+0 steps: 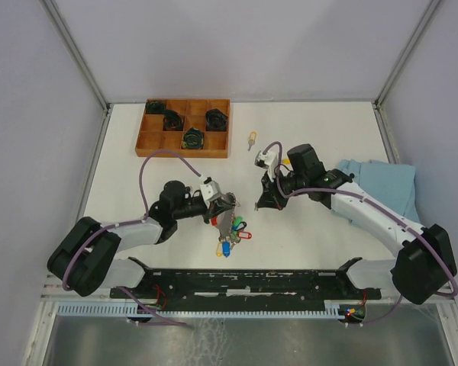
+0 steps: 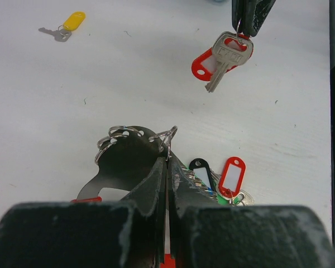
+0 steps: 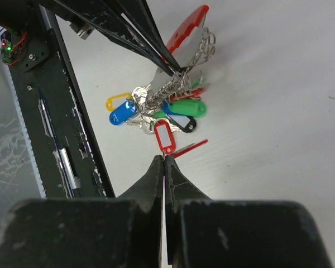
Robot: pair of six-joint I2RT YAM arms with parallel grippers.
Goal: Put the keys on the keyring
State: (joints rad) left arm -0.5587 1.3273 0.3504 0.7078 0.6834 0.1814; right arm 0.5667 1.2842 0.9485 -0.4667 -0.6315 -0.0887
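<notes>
Left wrist: my left pincer (image 2: 167,156) clamps the keyring (image 2: 125,151) at its stiff wire loop; my right pincer (image 2: 244,25) pinches the dangling, likely light red-tagged key (image 2: 229,58) by its ring.

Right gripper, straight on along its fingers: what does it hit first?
Likely the red tag at the near edge of the keyring, which the left gripper holds. The right gripper, shut on a red-tagged key, points right at it; height is unclear, so it might pass over.
</notes>
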